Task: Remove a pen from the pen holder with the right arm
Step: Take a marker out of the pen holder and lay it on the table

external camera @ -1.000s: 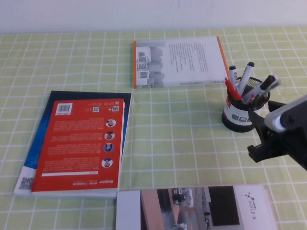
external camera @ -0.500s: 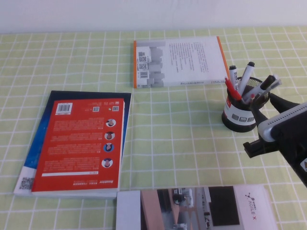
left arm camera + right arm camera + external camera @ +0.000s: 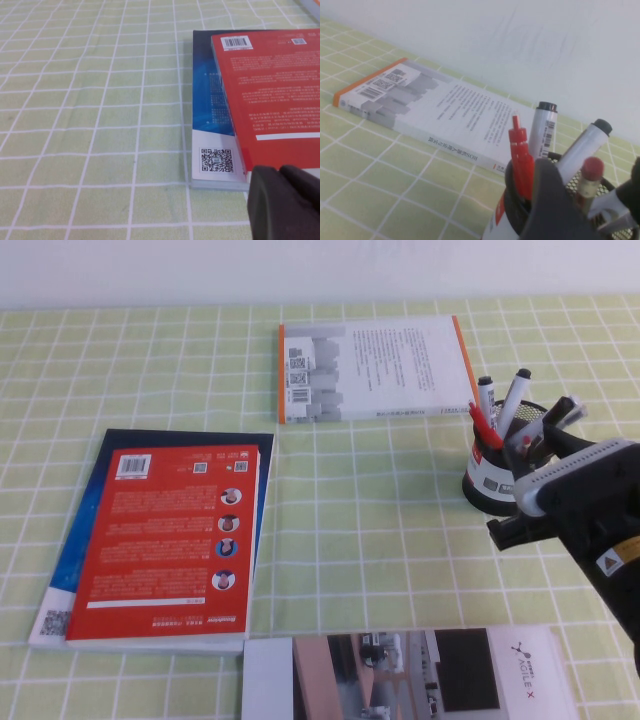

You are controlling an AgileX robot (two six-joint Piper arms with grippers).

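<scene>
Right gripper [image 3: 530, 485] low at the right side of the green checked tablecloth [image 3: 380, 540], close against the pen holder [image 3: 490, 480]. Jaws spread wide, with nothing gripped. One finger [image 3: 555, 205] just in front of the holder's rim, the other beyond the pens on the opposite side; contact impossible to tell.

Inside the black mesh holder, all upright or leaning a little: a red pen [image 3: 484, 426], two white markers [image 3: 513, 395] with black caps, and a few more, none lifted out.

Just behind the holder, a white book [image 3: 375, 370] with orange edges, lying flat.

Left gripper [image 3: 285, 200] well apart from all that, above the near corner of a blue book [image 3: 85, 530]. Jaws closed, empty. On top of the blue book, a red book [image 3: 170, 540].

Along the near edge of the table, a printed leaflet [image 3: 420, 675].
</scene>
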